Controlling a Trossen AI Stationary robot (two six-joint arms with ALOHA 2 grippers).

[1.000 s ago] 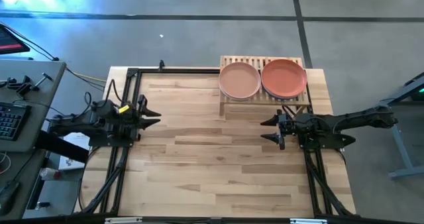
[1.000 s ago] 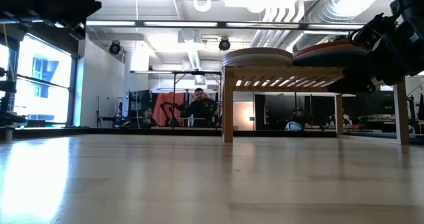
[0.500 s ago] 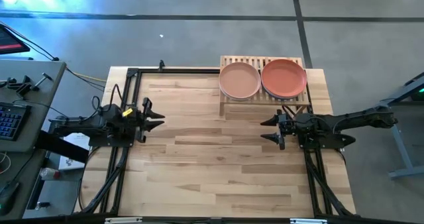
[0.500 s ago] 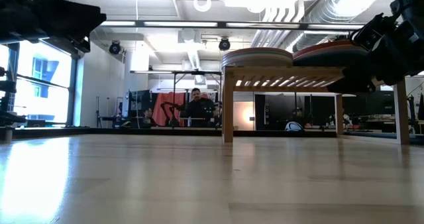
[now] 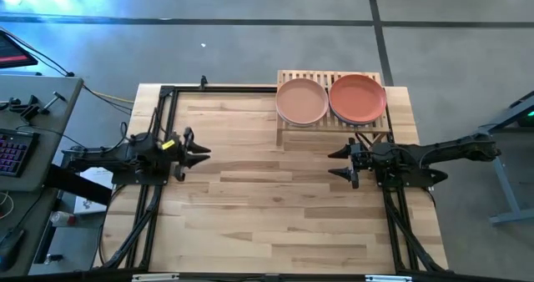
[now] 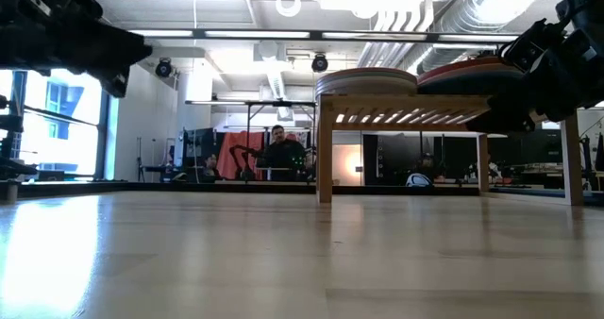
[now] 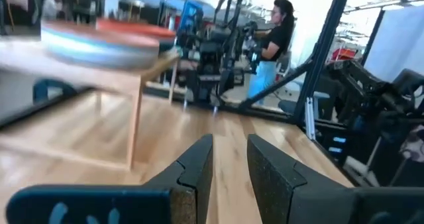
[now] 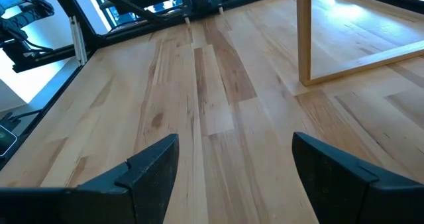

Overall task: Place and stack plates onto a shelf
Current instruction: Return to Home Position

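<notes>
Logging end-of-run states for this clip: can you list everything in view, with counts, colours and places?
Table: one, light wood, under everything.
Shelf: one, light wood, slatted, at the table's far edge on the right arm's side.
Pink plate: one, tops the shelf's left stack.
Orange plate: one, tops the right stack; plates beneath both cannot be counted.
People: at least two, dark tops, in the room around the table.
Left gripper: dark, over the table's left side, jaws narrowly apart, empty.
Right gripper: dark, just in front of the shelf, jaws wide open, empty.
</notes>
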